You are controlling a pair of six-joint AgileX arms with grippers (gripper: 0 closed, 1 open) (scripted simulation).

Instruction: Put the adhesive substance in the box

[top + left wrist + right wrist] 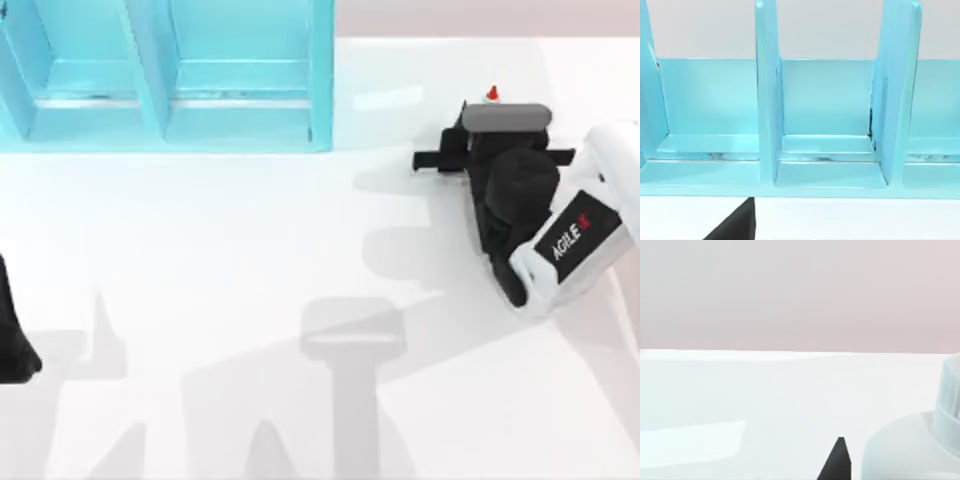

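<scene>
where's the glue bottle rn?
The glue bottle is on the right side of the table in the top view, right of the turquoise box, with the right gripper directly over it so just its red cap tip peeks out.

1. We face a turquoise box [825, 170] with upright dividers [767, 100] splitting it into open compartments.
2. It stands on a white table [865, 220].
3. A black fingertip [737, 227] shows at the frame's lower left.
</scene>
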